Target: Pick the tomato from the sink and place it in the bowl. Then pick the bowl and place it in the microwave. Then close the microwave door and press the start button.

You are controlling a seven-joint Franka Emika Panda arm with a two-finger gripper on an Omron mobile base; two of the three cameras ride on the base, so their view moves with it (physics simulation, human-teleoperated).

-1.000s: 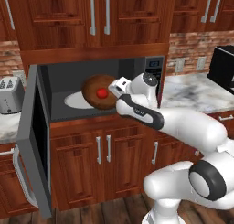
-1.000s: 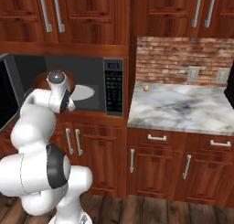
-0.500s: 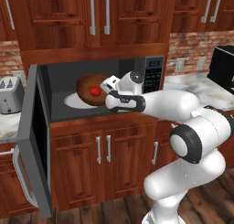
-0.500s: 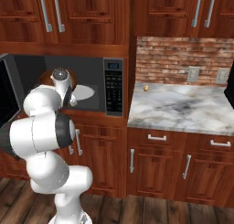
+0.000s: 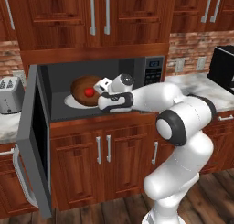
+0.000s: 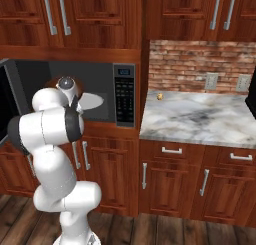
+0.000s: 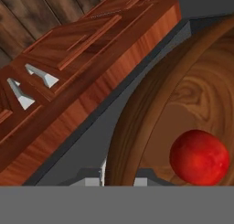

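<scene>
The wide, round, dark brown wooden bowl (image 5: 84, 89) is tipped up inside the silver-grey microwave (image 5: 98, 88), over the white round turntable (image 5: 73, 101). The small, round, bright red tomato (image 5: 90, 92) sits in the bowl. In the hand view the tomato (image 7: 199, 157) is at about 4 o'clock, low in the bowl (image 7: 183, 104).

The two-finger gripper (image 5: 101, 87) is clamped on the bowl's rim. In the hand view the rim runs down between the two tips at 6 o'clock.

What could go wrong? The bowl leans a lot, so I think the tomato could roll out over the low edge. If the gripper lets go while the bowl is tipped like this, the bowl could drop hard on the turntable, wobble, or slide off it. The white arm (image 5: 151, 97) reaches in through the opening, so it could bump the microwave's frame. The wide silver-framed microwave door (image 5: 34, 141) hangs open at 9 o'clock, and it cannot shut while the arm is inside.

What has changed? A second ago the bowl was nearer the front of the opening. Now it is deeper in and further toward 9 o'clock. The arm has stretched out straighter to push it there.
</scene>
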